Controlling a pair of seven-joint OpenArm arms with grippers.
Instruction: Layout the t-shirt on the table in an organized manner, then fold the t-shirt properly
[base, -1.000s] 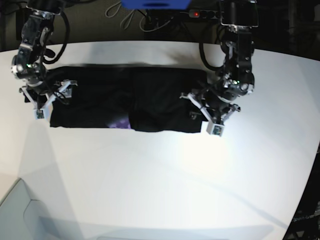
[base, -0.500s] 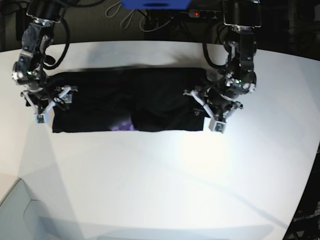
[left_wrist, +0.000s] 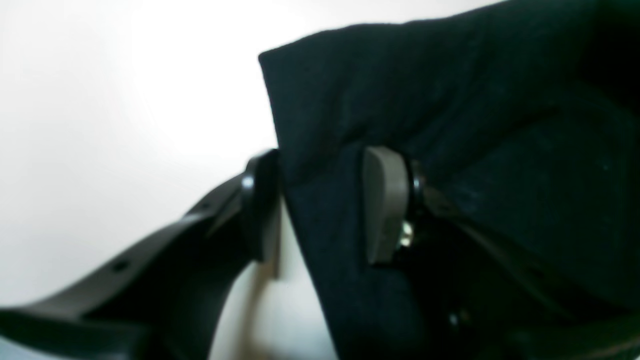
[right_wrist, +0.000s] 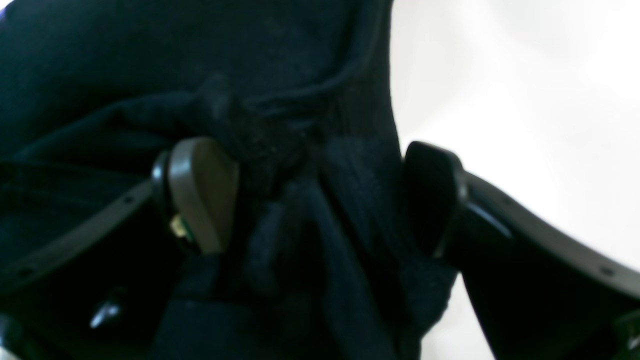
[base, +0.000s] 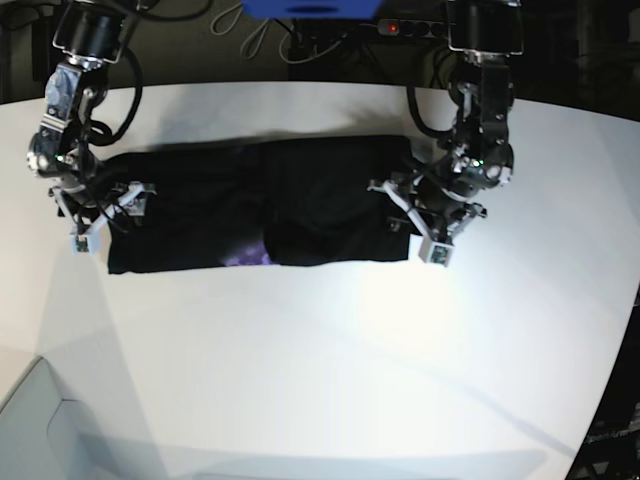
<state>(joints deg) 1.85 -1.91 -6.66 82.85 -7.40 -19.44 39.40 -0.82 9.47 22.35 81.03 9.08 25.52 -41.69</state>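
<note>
Base view, t-shirt (base: 260, 205): we see it folded into a long black band lying across the far half of the desk (base: 320, 370), a purple patch at its near edge.
Left wrist view, left gripper (left_wrist: 320, 205): our jaws stand partly open, astride the shirt's edge; one pad rests on the cloth, the other sits beside it, and we cannot tell whether they pinch it.
Right wrist view, right gripper (right_wrist: 320, 195): our jaws gape wide, bunched cloth between them, not clamped.
</note>
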